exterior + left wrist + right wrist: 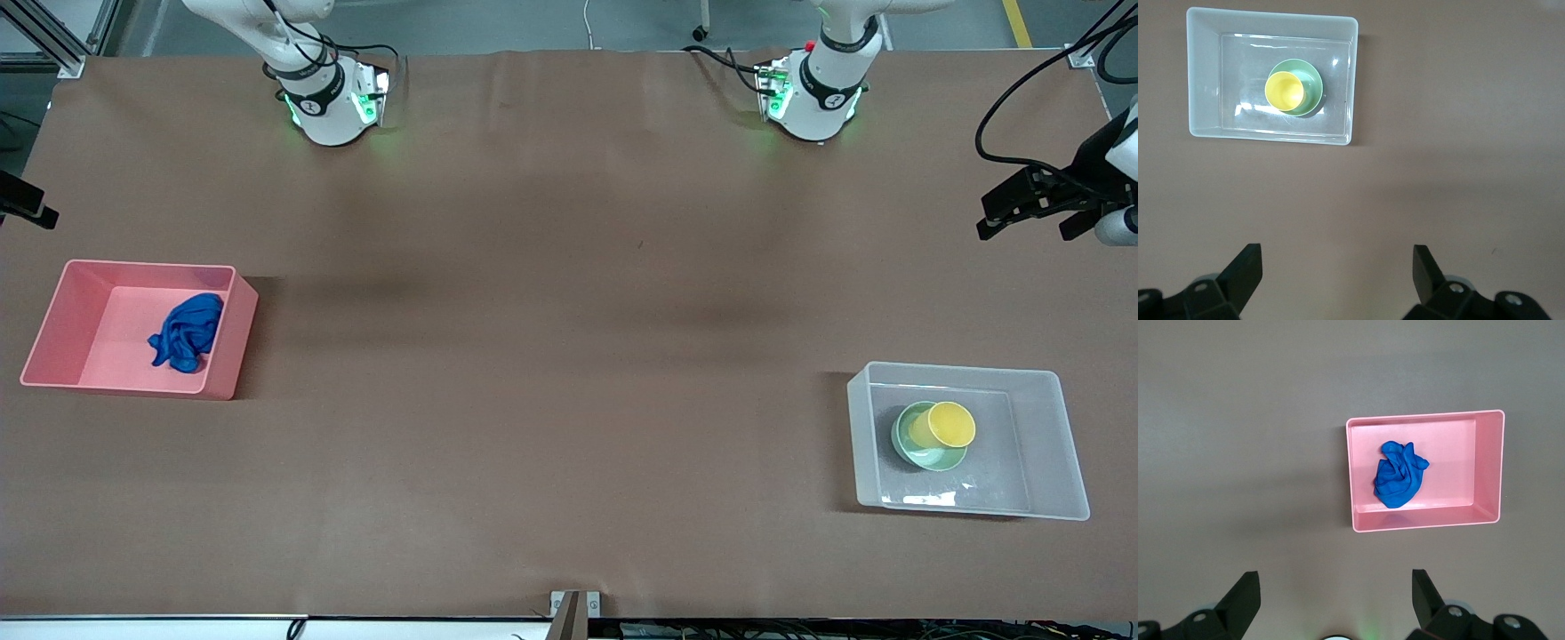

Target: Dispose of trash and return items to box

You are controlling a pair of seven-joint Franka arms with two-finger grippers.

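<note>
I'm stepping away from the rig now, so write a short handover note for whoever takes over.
Left gripper: open, empty, high over bare table at the left arm's end.
Right gripper: open, empty, over bare table beside the pink bin.
Cloth lies in the pink bin.
Cup sits in the bowl, both inside the clear box.
Done: trash binned, items boxed.
Left: nothing visible; both arms wait.
</note>
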